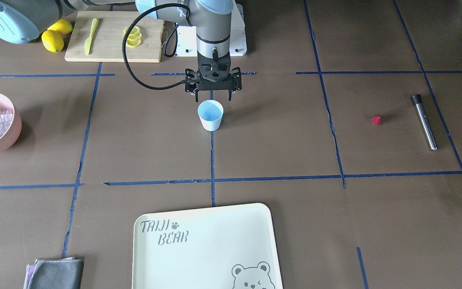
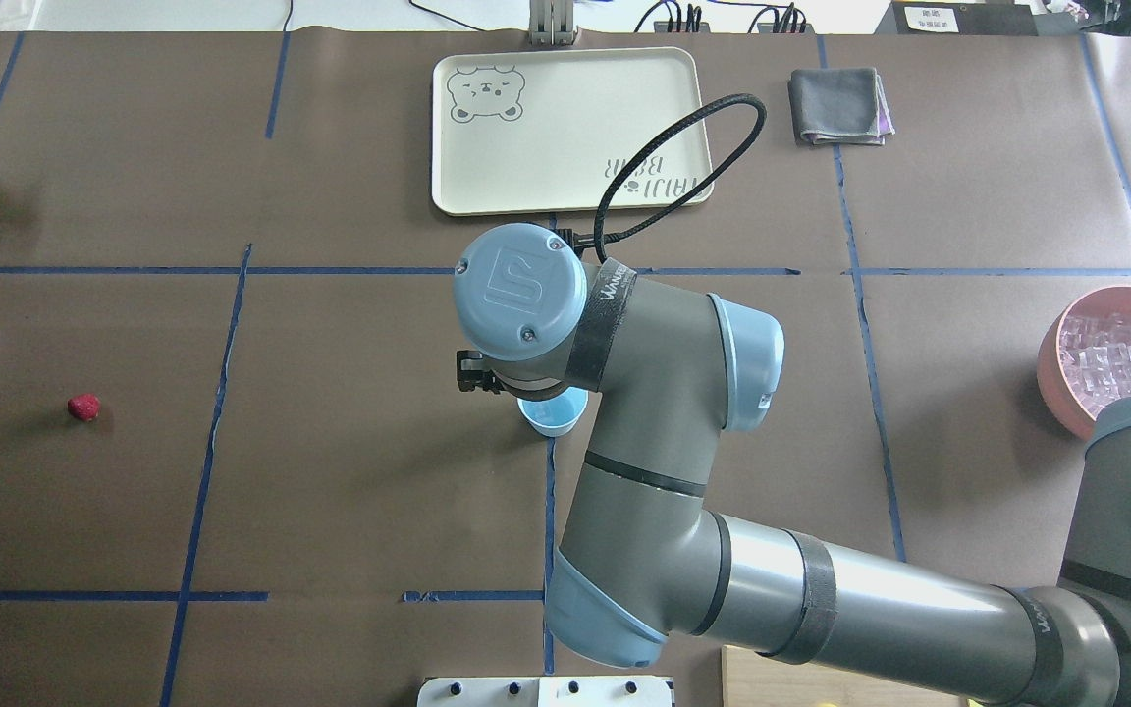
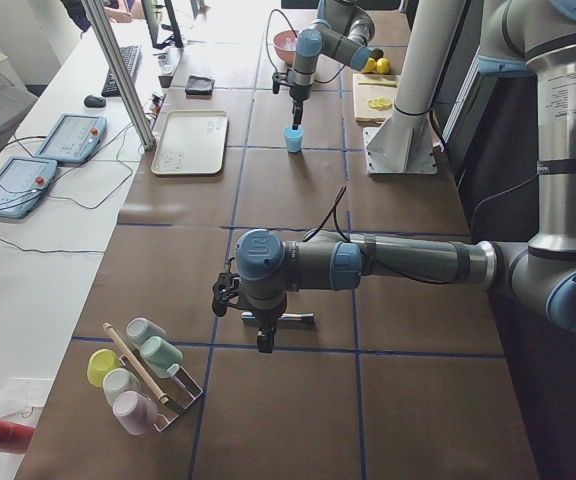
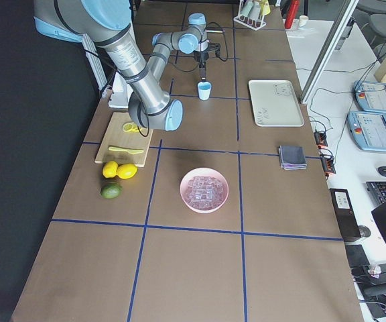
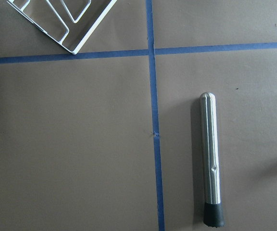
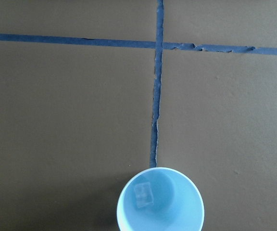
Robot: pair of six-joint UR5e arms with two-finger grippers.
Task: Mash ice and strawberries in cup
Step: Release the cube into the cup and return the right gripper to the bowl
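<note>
My right gripper (image 1: 213, 95) hung open and empty over the cup (image 1: 210, 115), which held one ice cube (image 6: 144, 194). The strawberry (image 1: 376, 120) sat well apart on the desk (image 1: 279, 140); it looked soft, so I'd pinch its sides lightly. I couldn't tell the left gripper (image 3: 260, 335) state.

The right hand (image 1: 213, 95) hangs spread, left hand (image 3: 264, 340) points downward.

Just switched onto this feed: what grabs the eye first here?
The right gripper hangs open above the cup, which holds a single ice cube. The red strawberry lies by itself far out on the robot's left side, with the metal muddler lying a little beyond it.
</note>
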